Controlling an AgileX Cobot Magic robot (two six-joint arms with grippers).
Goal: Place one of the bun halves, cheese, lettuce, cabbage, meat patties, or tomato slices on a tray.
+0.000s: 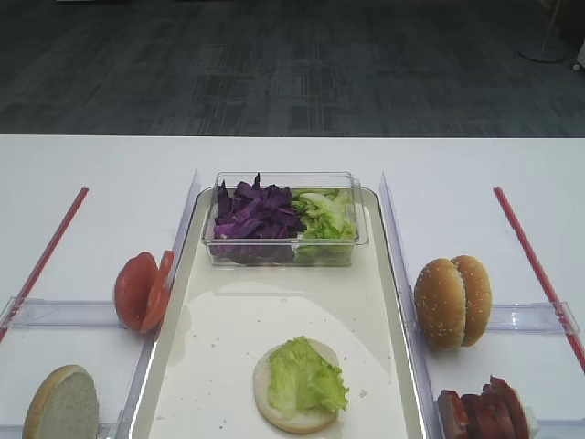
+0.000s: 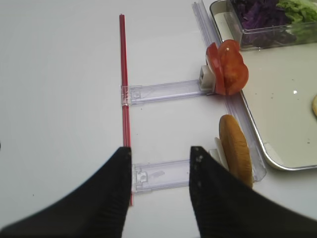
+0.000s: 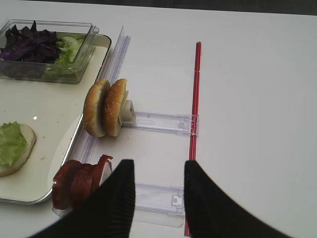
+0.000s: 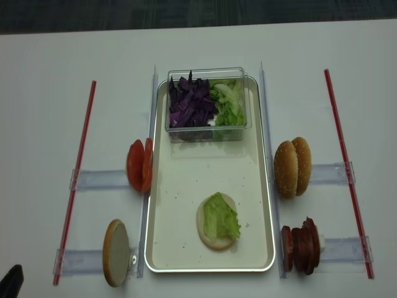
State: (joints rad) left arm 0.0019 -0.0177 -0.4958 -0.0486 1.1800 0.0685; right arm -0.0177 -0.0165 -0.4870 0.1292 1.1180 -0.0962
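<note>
The cream tray (image 4: pixel 162 186) lies mid-table. On it sits a flat bun half (image 4: pixel 205 231) topped with lettuce (image 4: pixel 221 217). At the tray's far end a clear tub holds purple cabbage (image 4: pixel 189 102) and more lettuce (image 4: pixel 228 104). Tomato slices (image 4: pixel 139 165) and a bun half (image 4: pixel 115 252) stand on edge to the left of the tray. Sesame bun halves (image 4: pixel 293 167) and meat patties (image 4: pixel 302 246) stand to its right. My left gripper (image 2: pixel 161 151) hovers open left of the bun half (image 2: pixel 237 153). My right gripper (image 3: pixel 158 163) hovers open right of the patties (image 3: pixel 79 182). No cheese is in view.
Clear plastic rails (image 4: pixel 96 180) (image 4: pixel 329 172) hold the food beside the tray, and upright clear strips (image 1: pixel 395 247) run along its long sides. Red strips (image 4: pixel 77 174) (image 4: pixel 344 167) lie on the white table outside the rails. The table's far edge (image 1: pixel 292 136) meets dark floor.
</note>
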